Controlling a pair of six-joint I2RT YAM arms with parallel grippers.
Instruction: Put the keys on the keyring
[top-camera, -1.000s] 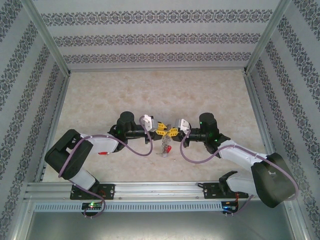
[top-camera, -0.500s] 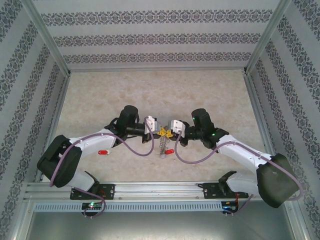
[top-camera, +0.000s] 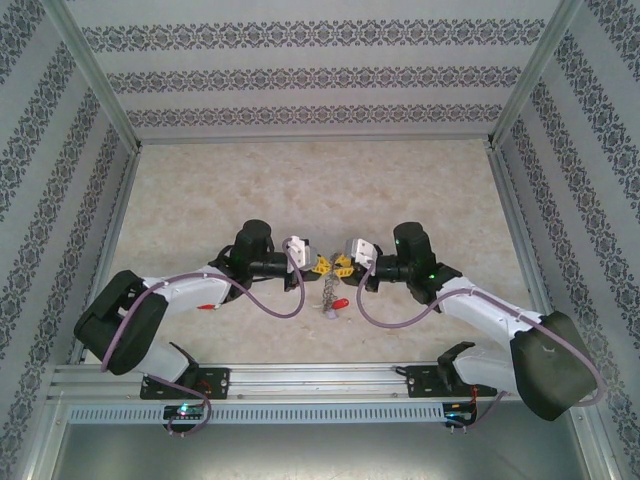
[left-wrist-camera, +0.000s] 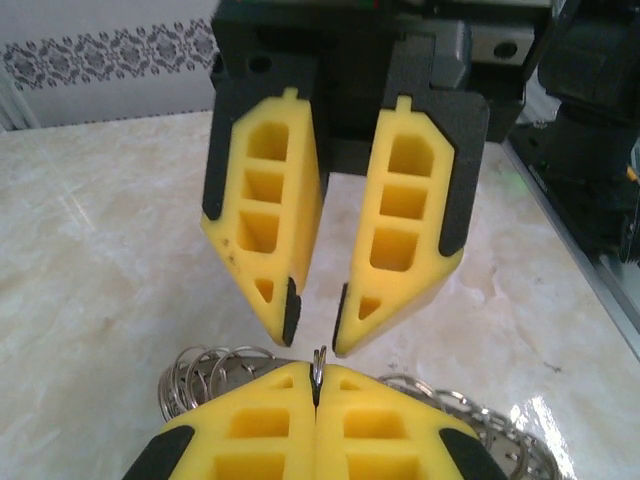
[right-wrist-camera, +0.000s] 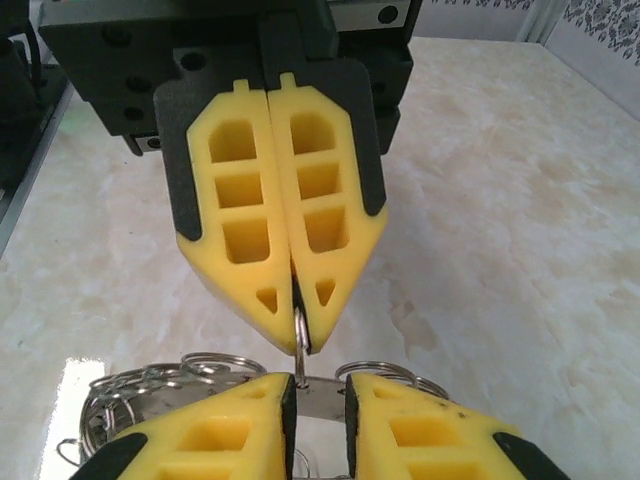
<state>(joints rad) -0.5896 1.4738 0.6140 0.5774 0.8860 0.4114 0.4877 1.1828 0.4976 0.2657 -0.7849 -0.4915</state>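
Top view looks down from above the near edge; close wrist views face each other, sharing the keyring (left-wrist-camera: 205, 372).

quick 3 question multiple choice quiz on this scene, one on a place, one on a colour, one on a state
1. Where is the keyring?
A by the far wall
B mid-way across the table, at the left end effector
C on the front rail

2. What colour are the right end effector fingers?
A yellow
B blue
C white

3. How is the left end effector?
A wide open
B shut on the keyring's wire
C shut on a red key

Answers:
1 B, the top view shows it there.
2 A, the left wrist view shows them yellow.
3 B, its fingers meet with the thin wire pinched between them.
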